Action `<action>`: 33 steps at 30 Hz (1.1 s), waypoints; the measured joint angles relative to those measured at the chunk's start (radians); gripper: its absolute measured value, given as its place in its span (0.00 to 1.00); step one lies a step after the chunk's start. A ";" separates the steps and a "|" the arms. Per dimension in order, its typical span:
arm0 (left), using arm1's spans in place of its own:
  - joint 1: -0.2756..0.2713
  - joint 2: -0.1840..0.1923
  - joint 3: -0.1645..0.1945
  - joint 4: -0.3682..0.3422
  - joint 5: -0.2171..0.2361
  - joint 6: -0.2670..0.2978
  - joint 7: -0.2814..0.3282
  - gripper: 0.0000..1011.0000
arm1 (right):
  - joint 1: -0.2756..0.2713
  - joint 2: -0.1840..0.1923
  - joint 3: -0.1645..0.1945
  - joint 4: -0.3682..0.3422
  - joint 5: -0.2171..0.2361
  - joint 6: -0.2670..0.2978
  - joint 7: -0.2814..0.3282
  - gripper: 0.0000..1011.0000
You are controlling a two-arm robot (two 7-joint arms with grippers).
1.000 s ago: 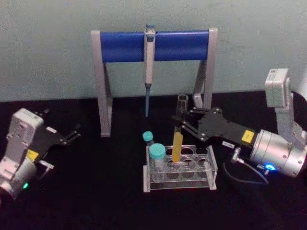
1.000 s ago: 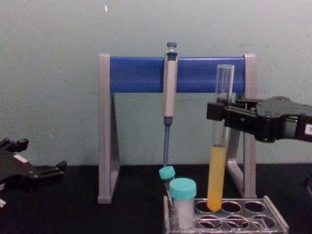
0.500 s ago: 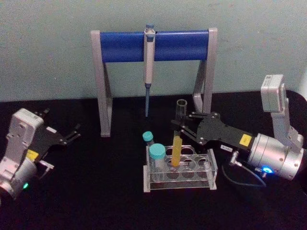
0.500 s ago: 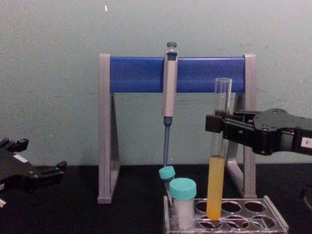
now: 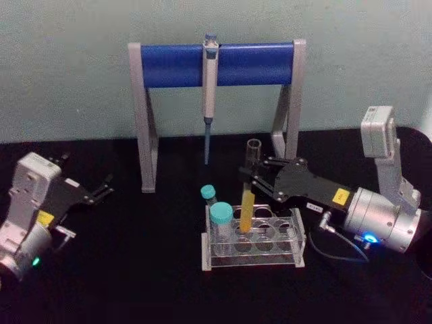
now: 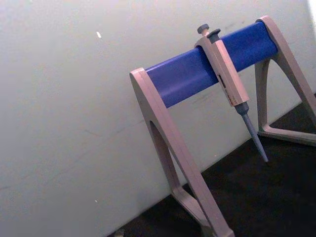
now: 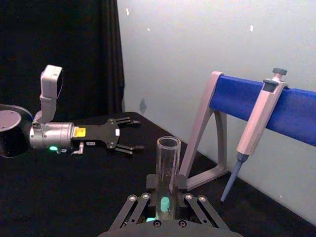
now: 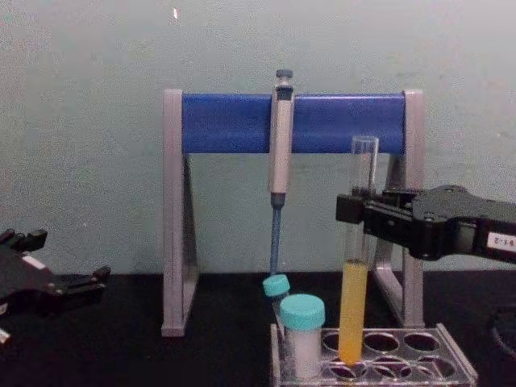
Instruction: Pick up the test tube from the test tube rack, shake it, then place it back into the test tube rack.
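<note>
A pale grey-green wall [image 5: 67, 67] runs flat behind the whole scene, matte and evenly lit; a few small white specks [image 8: 175, 13] mark its paint high up; below it the table [image 5: 135, 283] is covered in dull black, meeting the wall in a straight line; off to the left, seen in the right wrist view, a black curtain [image 7: 59, 49] hangs in folds beside the wall's edge; close to the wall stands a grey-legged stand [image 5: 175, 65] with a blue crossbar; a grey pipette [image 5: 210, 74] hangs from the bar, its tip clear of the black surface.
</note>
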 joint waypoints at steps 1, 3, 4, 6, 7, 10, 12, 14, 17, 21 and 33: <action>0.000 0.000 0.000 0.000 0.000 0.000 0.000 0.99 | 0.000 -0.001 -0.001 0.002 -0.001 0.000 0.000 0.23; 0.000 0.000 0.000 0.000 0.000 0.000 0.000 0.99 | 0.001 -0.003 -0.002 0.003 -0.003 0.000 0.000 0.23; 0.000 0.000 0.000 0.000 0.000 0.000 0.000 0.99 | 0.001 -0.004 -0.003 0.005 -0.004 0.000 0.000 0.23; 0.000 0.000 0.000 0.000 0.000 0.000 0.000 0.99 | 0.001 -0.005 -0.004 0.007 -0.006 0.000 0.000 0.23; 0.000 0.000 0.000 0.000 0.000 0.000 0.000 0.99 | 0.001 -0.007 -0.005 0.009 -0.007 0.000 0.000 0.23; 0.000 0.000 0.000 0.000 0.000 0.000 0.000 0.99 | 0.001 -0.009 -0.007 0.014 -0.008 0.000 0.000 0.23; 0.000 0.000 0.000 0.000 0.000 0.000 0.000 0.99 | 0.001 -0.011 -0.008 0.017 -0.008 0.000 0.000 0.23; 0.000 0.000 0.000 0.000 0.000 0.000 0.000 0.99 | 0.000 -0.014 -0.009 0.022 -0.010 -0.001 0.000 0.23; 0.000 0.000 0.000 0.000 0.000 0.000 0.000 0.99 | -0.001 -0.016 -0.011 0.027 -0.011 -0.001 0.000 0.23; 0.000 0.000 0.000 0.000 0.000 0.000 0.000 0.99 | -0.003 -0.020 -0.014 0.033 -0.015 -0.001 0.000 0.23; 0.000 0.000 0.000 0.000 0.000 0.000 0.000 0.99 | -0.011 -0.031 -0.023 0.056 -0.029 0.002 -0.006 0.23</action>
